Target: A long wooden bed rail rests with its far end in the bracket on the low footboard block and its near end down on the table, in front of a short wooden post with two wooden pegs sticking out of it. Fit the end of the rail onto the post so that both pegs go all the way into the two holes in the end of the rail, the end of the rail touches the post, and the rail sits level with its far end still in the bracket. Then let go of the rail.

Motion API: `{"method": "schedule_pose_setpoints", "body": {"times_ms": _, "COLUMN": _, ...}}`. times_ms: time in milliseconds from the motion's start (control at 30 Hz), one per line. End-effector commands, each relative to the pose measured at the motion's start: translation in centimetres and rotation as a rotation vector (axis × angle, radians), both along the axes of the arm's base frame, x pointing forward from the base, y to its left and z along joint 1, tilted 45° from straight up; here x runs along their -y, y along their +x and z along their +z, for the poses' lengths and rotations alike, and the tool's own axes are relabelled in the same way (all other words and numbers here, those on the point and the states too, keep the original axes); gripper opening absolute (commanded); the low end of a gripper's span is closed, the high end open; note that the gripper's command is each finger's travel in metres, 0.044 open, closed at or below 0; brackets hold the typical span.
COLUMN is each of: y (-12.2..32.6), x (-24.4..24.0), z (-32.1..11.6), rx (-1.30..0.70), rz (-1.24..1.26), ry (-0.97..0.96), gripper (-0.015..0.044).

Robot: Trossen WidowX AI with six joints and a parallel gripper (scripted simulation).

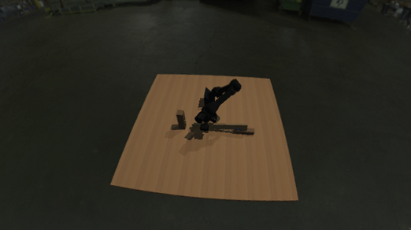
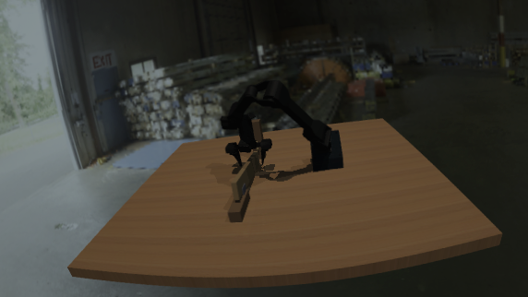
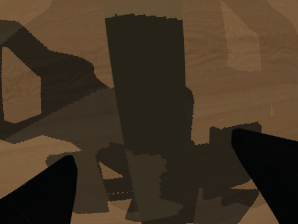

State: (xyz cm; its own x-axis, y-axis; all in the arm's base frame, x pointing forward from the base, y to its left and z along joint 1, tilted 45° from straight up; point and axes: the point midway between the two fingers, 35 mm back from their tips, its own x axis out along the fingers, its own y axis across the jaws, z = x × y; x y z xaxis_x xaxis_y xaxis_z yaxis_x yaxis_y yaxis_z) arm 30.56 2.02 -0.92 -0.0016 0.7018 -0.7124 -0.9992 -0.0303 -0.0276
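The long wooden rail [image 1: 233, 126] [image 2: 243, 181] [image 3: 150, 85] slopes from the low footboard block [image 1: 250, 131] [image 2: 236, 213] down toward the upright post [image 1: 180, 119] [image 2: 257, 130]. Its far end rests at the block; the bracket is hard to make out. A gap shows between the post and the gripper in the top view. The pegs are too small to tell clearly. The gripper [image 1: 205, 128] [image 2: 251, 164] [image 3: 152, 145] is open and points down over the rail's near part, one finger on each side, with space between each finger and the rail. The gripper hides part of the rail's near end.
The wooden table [image 1: 160, 168] [image 2: 346, 240] carries everything. The arm's dark base [image 1: 208, 96] [image 2: 335, 149] stands behind the rail in the top view and to its right in the exterior view. Shadows of the arm fall across the rail and table.
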Motion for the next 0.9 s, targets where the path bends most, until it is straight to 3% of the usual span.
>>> {"method": "schedule_pose_setpoints", "body": {"times_ms": 0, "y": -0.29, "x": -0.55, "z": -0.6, "rx": -0.013, "rz": -0.002, "ry": 0.007, "gripper": 0.044}}
{"method": "schedule_pose_setpoints", "body": {"times_ms": 200, "y": -0.38, "x": -1.06, "z": -1.05, "rx": -0.013, "rz": -0.001, "ry": 0.008, "gripper": 0.044}}
{"method": "schedule_pose_setpoints", "body": {"times_ms": 667, "y": -0.38, "x": -1.06, "z": -1.05, "rx": -0.013, "rz": -0.001, "ry": 0.008, "gripper": 0.0072}}
{"method": "schedule_pose_setpoints", "body": {"times_ms": 867, "y": -0.38, "x": -1.06, "z": -1.05, "rx": -0.013, "rz": -0.001, "ry": 0.008, "gripper": 0.0032}}
